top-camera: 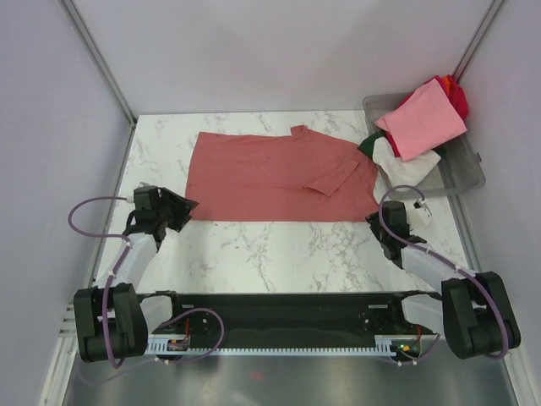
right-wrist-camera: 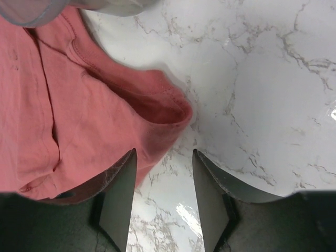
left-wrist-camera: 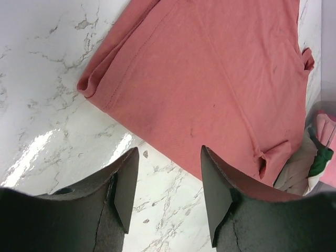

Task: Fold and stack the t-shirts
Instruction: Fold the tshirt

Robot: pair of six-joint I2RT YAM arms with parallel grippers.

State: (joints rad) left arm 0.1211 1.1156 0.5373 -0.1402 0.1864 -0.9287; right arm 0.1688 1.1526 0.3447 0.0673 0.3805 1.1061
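Observation:
A dusty brick-red t-shirt (top-camera: pixel 270 176) lies spread flat across the far half of the marble table, one sleeve folded over at its right. My left gripper (top-camera: pixel 179 207) is open and empty, just off the shirt's near left corner (left-wrist-camera: pixel 86 86). My right gripper (top-camera: pixel 376 222) is open and empty beside the shirt's near right corner (right-wrist-camera: pixel 168 107). The shirt fills much of the left wrist view (left-wrist-camera: pixel 210 79). A light pink shirt (top-camera: pixel 423 118), a bright red one (top-camera: pixel 457 96), a white one (top-camera: pixel 397 165) and a dark green one (top-camera: pixel 368 144) sit heaped in the tub.
A clear grey plastic tub (top-camera: pixel 461 173) stands at the table's far right corner, its rim showing in the right wrist view (right-wrist-camera: pixel 31 18). Grey walls close the table on three sides. Bare marble (top-camera: pixel 279 254) lies between the shirt and the arm bases.

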